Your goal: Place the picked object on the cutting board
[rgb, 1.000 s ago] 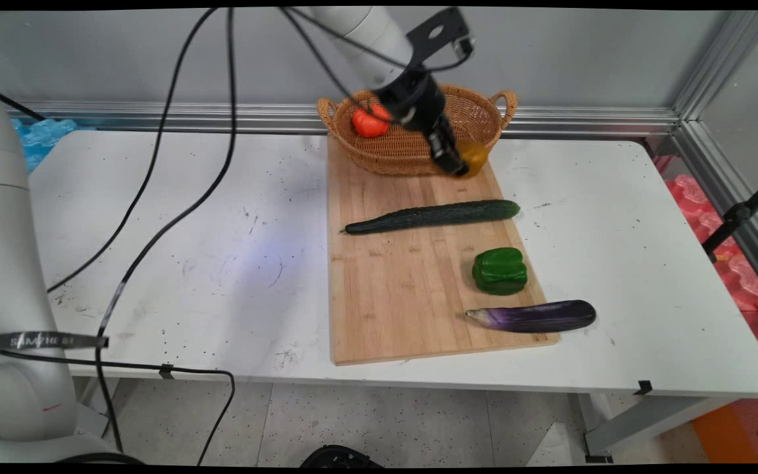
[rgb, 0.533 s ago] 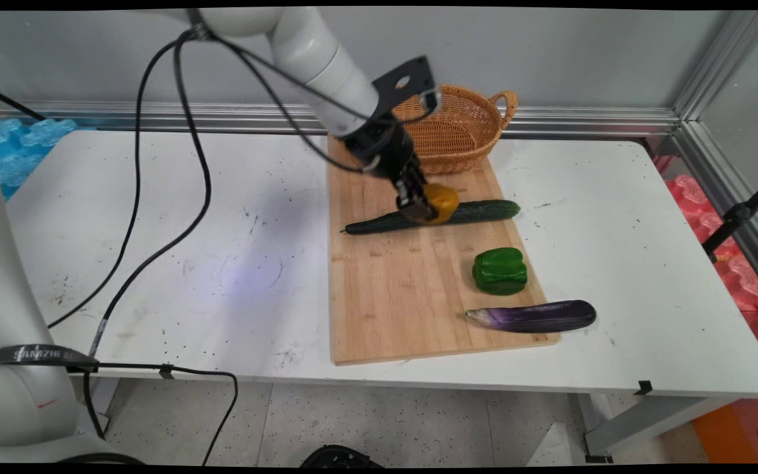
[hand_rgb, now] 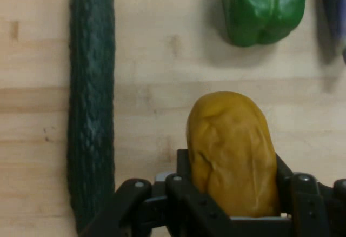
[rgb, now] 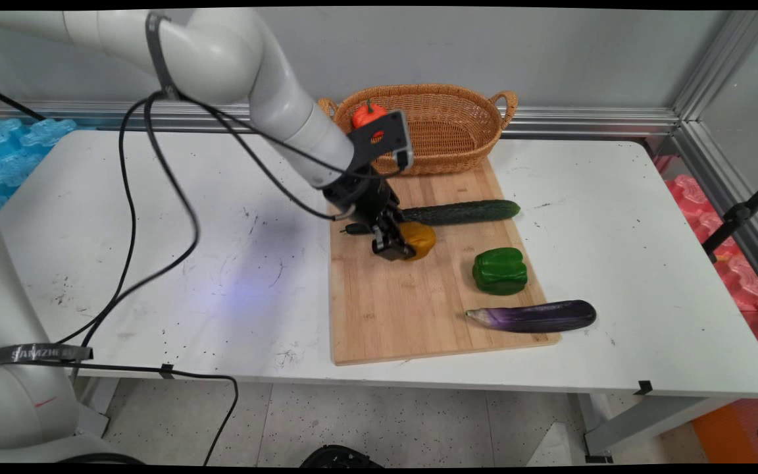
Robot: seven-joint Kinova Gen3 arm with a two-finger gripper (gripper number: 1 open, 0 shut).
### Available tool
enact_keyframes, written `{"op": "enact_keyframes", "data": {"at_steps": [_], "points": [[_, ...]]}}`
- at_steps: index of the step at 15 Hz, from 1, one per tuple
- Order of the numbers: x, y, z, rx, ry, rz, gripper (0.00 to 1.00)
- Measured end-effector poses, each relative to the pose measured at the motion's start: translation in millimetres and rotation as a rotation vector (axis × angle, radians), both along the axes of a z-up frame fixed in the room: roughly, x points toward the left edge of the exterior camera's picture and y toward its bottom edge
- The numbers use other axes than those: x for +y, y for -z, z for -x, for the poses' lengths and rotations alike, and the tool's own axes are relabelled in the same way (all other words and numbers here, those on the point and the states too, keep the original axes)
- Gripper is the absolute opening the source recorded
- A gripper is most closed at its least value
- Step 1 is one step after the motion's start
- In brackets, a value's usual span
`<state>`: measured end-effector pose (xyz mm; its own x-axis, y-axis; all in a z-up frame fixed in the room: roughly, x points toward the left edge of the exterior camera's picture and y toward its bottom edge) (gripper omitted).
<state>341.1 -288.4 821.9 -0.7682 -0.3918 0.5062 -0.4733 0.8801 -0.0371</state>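
My gripper (rgb: 397,248) (hand_rgb: 232,193) is shut on a yellow-brown potato (rgb: 418,239) (hand_rgb: 232,150) and holds it low over the wooden cutting board (rgb: 385,309) (hand_rgb: 162,96). A long dark green cucumber (rgb: 461,212) (hand_rgb: 91,112) lies on the board just behind the potato; my arm hides its left part in the main view. A green bell pepper (rgb: 499,270) (hand_rgb: 262,7) sits on the board to the right. A purple eggplant (rgb: 530,316) lies at the board's near right corner.
A wicker basket (rgb: 458,128) stands at the board's far end with a red tomato (rgb: 367,114) inside, partly behind my hand's camera mount. Black cables (rgb: 155,217) hang from the arm over the table's left half. The white table (rgb: 155,263) surrounds the board.
My gripper has carried the potato from beside the basket forward and left, over the cucumber, down to the board's middle.
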Motion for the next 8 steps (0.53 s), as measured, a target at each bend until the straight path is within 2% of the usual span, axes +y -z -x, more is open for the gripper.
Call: {"op": "enact_keyframes", "data": {"at_steps": [8], "points": [[5, 36, -2, 0.014, -0.014, 0.014, 0.0]]}}
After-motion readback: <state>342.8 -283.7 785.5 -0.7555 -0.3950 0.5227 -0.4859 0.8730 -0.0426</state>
